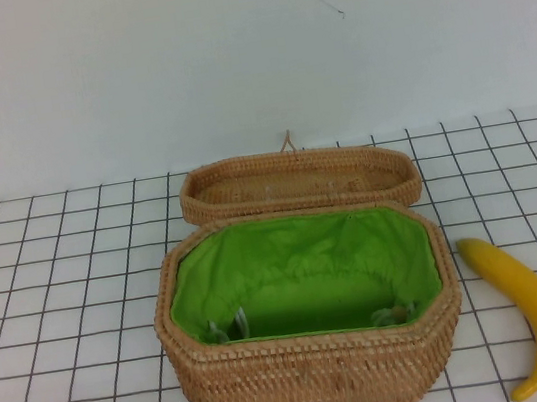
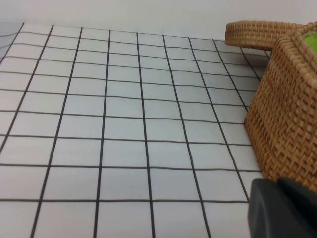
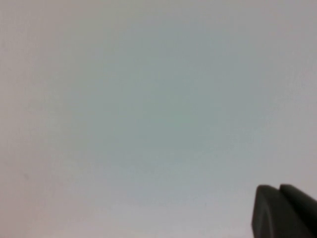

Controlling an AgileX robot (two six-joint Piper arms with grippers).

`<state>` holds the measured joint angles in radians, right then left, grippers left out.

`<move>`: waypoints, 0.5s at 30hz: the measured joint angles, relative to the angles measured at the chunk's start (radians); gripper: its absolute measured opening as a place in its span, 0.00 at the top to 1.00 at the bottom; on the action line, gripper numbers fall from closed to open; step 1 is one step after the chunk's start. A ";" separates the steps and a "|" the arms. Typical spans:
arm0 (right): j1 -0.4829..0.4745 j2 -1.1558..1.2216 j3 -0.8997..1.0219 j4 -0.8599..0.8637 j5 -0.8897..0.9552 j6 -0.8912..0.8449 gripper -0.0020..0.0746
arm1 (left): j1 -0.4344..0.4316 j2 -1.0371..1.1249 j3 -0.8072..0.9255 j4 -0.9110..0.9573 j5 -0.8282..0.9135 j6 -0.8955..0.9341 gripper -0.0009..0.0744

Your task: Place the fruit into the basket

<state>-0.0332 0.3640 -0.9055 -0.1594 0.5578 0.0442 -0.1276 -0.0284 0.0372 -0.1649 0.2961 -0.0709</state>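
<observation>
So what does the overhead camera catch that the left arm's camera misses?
Only the high view shows the banana lying on the table right of the basket, and the basket's green lining. Only the left wrist view shows the left gripper, well above the table, in front of the basket and to its left. Both show the basket, the lid behind it and the gridded table. The right gripper appears in neither.

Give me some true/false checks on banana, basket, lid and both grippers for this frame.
1. The banana lies inside the basket. False: it lies on the table, on the robot's right of it.
2. The basket is open, its green lining showing. True.
3. The lid sits closed on the basket. False: it lies behind it, upturned.
4. The left gripper holds the banana. False: it is well above the table, in front of the basket and to its left, nothing in it.
5. The right gripper faces only a blank surface. True.
</observation>
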 joint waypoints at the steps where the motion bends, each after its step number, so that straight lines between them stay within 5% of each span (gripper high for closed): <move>1: 0.008 0.039 -0.019 0.004 0.067 0.000 0.98 | 0.000 0.000 0.000 0.000 0.000 0.000 0.99; 10: 0.121 0.438 -0.284 0.082 0.554 0.011 0.98 | 0.000 0.000 0.000 0.000 0.000 0.000 0.99; 15: 0.126 0.590 -0.432 0.125 0.605 0.011 0.98 | 0.000 0.000 0.000 0.000 0.000 0.000 0.99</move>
<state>0.0929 0.9535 -1.3372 -0.0349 1.1632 0.0549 -0.1276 -0.0284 0.0372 -0.1649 0.2961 -0.0709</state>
